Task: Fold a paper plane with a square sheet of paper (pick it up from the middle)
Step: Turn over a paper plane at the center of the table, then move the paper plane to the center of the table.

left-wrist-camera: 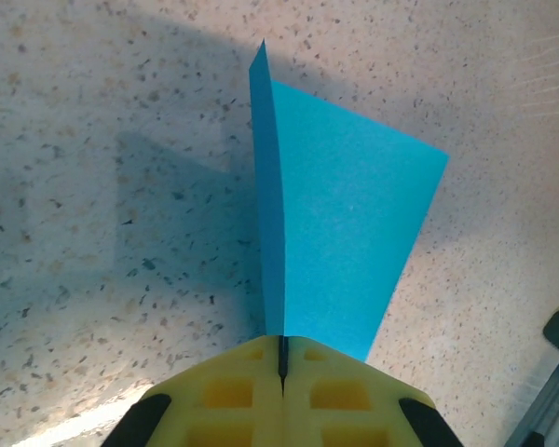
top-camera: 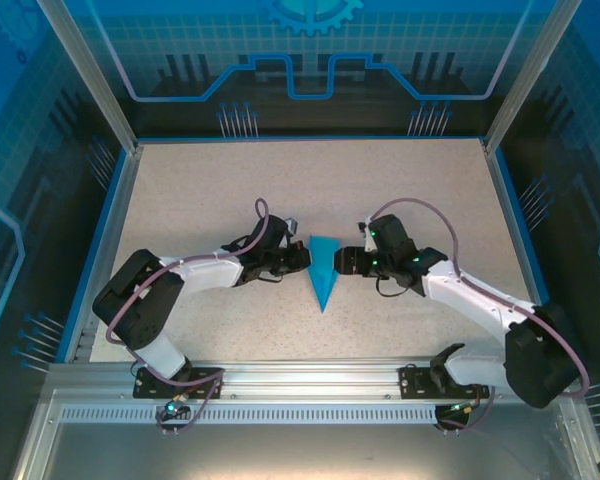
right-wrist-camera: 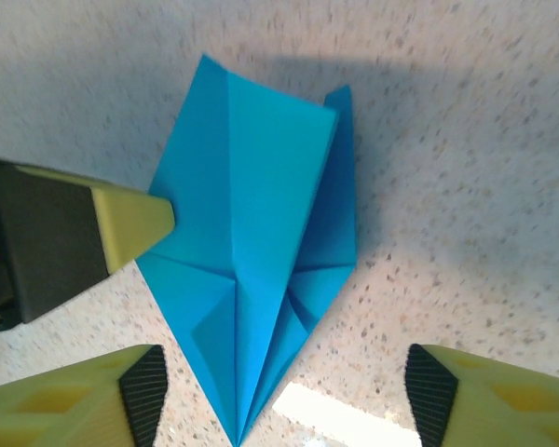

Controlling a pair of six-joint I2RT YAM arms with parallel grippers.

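The paper plane [top-camera: 323, 268] lies in the middle of the speckled surface [top-camera: 210, 190]. It is a bright blue dart with its sharp nose pointing to the near side and its wide tail to the far side.

The left end effector [top-camera: 298, 257] comes in from the left and meets the plane's left edge. In the left wrist view its yellow fingers [left-wrist-camera: 233, 391] are pressed together, with a fold of the paper plane [left-wrist-camera: 340, 223] caught in the seam between them. One flap of the paper stands up on edge while the wider panel slopes away to the right.

The right end effector [top-camera: 346, 262] sits just right of the plane. In the right wrist view it [right-wrist-camera: 284, 377] is spread wide. The layered creases of the paper plane [right-wrist-camera: 252, 233] and its nose lie between the two fingers, clear of both. The left end effector's [right-wrist-camera: 121, 223] yellow tip touches the plane's edge there.

A blue wall panel with a gear drawing [top-camera: 310, 12] stands at the far side.
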